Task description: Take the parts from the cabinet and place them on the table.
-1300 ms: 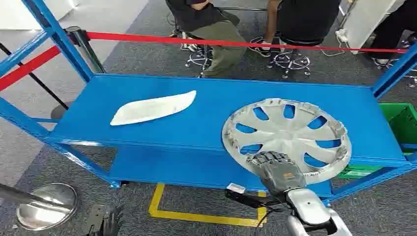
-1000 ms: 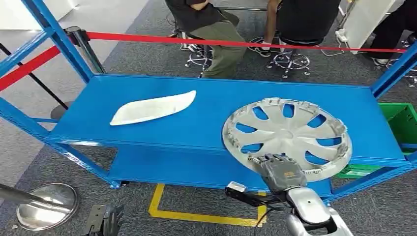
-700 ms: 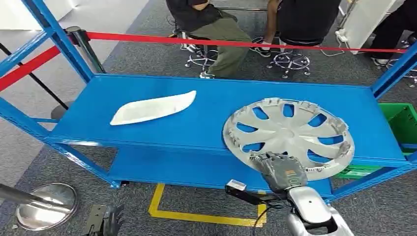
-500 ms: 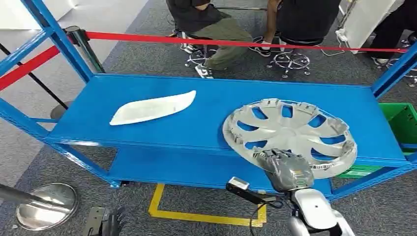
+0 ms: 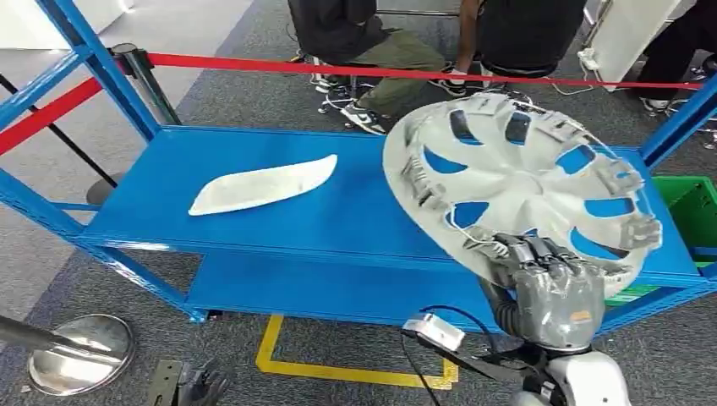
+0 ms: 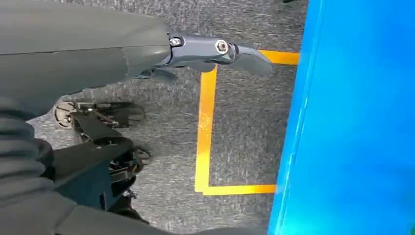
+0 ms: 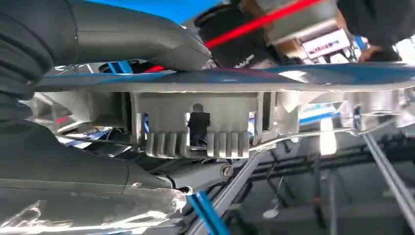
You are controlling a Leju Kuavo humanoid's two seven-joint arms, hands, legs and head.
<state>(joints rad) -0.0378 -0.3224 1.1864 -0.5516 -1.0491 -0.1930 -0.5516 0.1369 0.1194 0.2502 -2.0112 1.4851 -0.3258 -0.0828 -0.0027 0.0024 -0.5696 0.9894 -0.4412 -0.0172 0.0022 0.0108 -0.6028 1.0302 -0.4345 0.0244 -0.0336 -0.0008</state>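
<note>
A silver hubcap (image 5: pixel 516 178) with blue showing through its openings is lifted off the blue cabinet shelf (image 5: pixel 355 203) and tilted up on edge. My right hand (image 5: pixel 554 292) grips its near rim with the fingers on top and the thumb underneath. In the right wrist view the thumb lies against the hubcap's rim (image 7: pixel 200 127), with the clips and wire ring close to the lens. A long white curved part (image 5: pixel 264 184) lies flat on the shelf's left half. My left hand (image 6: pixel 73 54) hangs beside the shelf edge above the floor, holding nothing, its fingers spread.
The blue frame posts (image 5: pixel 97 59) rise at both ends of the shelf. A red barrier tape (image 5: pixel 338 69) runs behind it, with seated people (image 5: pixel 363 42) beyond. A green bin (image 5: pixel 693 207) sits at the right. Yellow floor tape (image 5: pixel 338 368) marks the carpet below.
The hubcap lay flat on the shelf with my right hand at its near rim. Now my hand has risen and the hubcap is raised and tipped steeply up.
</note>
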